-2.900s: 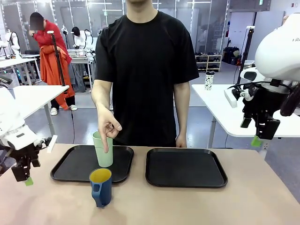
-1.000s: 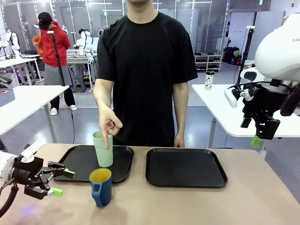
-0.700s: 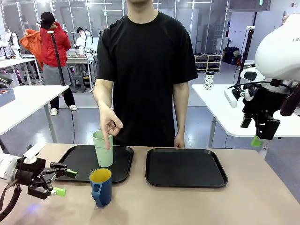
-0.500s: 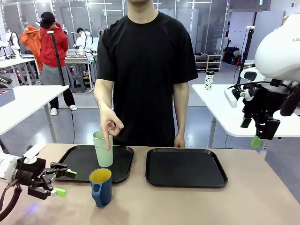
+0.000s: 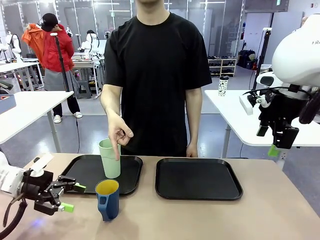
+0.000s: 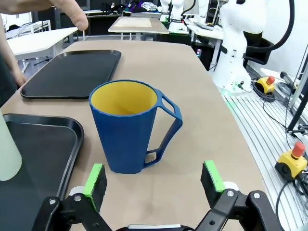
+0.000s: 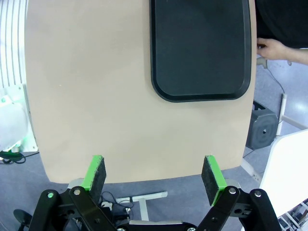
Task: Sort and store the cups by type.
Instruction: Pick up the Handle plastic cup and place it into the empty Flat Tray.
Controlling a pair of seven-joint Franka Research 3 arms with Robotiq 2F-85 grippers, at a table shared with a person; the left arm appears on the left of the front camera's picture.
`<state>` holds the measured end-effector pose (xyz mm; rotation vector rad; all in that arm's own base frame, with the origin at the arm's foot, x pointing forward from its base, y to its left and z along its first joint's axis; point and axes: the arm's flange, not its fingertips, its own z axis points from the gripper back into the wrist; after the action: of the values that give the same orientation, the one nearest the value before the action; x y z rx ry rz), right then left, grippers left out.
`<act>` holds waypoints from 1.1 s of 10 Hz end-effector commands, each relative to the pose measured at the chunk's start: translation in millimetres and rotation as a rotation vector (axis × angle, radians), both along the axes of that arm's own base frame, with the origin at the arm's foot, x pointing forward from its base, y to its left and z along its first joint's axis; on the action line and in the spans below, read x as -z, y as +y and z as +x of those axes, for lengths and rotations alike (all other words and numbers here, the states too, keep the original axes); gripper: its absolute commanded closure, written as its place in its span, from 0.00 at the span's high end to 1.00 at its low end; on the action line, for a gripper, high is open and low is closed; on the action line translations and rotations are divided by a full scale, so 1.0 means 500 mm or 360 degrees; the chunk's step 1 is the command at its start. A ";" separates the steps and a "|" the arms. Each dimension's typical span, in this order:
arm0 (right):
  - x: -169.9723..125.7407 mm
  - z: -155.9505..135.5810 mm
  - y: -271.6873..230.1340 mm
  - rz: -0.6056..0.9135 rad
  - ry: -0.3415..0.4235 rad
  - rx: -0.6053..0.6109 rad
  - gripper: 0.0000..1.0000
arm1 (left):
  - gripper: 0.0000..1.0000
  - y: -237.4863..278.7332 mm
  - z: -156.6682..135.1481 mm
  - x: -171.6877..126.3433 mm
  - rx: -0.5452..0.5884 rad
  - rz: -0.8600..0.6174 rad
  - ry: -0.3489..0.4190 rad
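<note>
Blue mug (image 5: 108,200), yellow inside, stood upright on the bare counter (image 5: 210,215), just in front of the left tray (image 5: 82,176) and not on it. Its handle faced the robot's side. Mint tumbler (image 5: 110,159) stood upright on the left tray, toward that tray's right side, just behind the mug. Person's hand (image 5: 119,134) hung over the tumbler with a finger pointing down along its side; could not tell if it touched. Other hand (image 5: 192,150) was down at the counter's far edge, behind the right tray (image 5: 198,178).

Left gripper (image 5: 74,197) was low over the counter, just left of the mug and aimed at it, jaws spread wide, holding nothing. In the left wrist view the mug sat ahead of the two green pads (image 6: 95,180), in line with the gap between them, untouched.

Right gripper (image 5: 267,141) was raised high at the right, well apart from both cups, jaws spread wide, holding nothing. Its wrist view looked down on the counter and the right tray.

White black-spotted cup (image 5: 223,86) stood on a far table. Background lettering was too small to read.
</note>
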<state>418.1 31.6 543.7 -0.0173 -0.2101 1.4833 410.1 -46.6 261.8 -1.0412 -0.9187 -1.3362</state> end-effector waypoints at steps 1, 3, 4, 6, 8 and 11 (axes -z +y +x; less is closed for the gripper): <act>-0.001 -0.002 0.001 -0.0017 0.0004 0.0026 1.00 | 1.00 -0.029 0.017 0.025 -0.0026 -0.0017 -0.0032; -0.001 -0.002 0.001 -0.0017 0.0004 0.0026 1.00 | 1.00 -0.055 0.021 0.039 -0.0080 -0.0012 -0.0086; -0.001 -0.002 0.001 -0.0017 0.0004 0.0026 1.00 | 1.00 -0.070 0.023 0.045 -0.0107 -0.0011 -0.0109; -0.001 -0.002 0.001 -0.0017 0.0004 0.0026 1.00 | 1.00 -0.090 0.027 0.058 -0.0128 -0.0043 -0.0122; -0.001 -0.002 0.001 -0.0017 0.0004 0.0026 1.00 | 1.00 -0.109 0.031 0.068 -0.0134 -0.0059 -0.0142; -0.001 -0.002 0.001 -0.0017 0.0004 0.0026 1.00 | 1.00 -0.125 0.037 0.080 -0.0146 -0.0092 -0.0148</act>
<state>418.2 31.4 543.7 -0.0171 -0.2102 1.4831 424.0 -103.5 230.7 -1.0101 -1.0111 -1.2800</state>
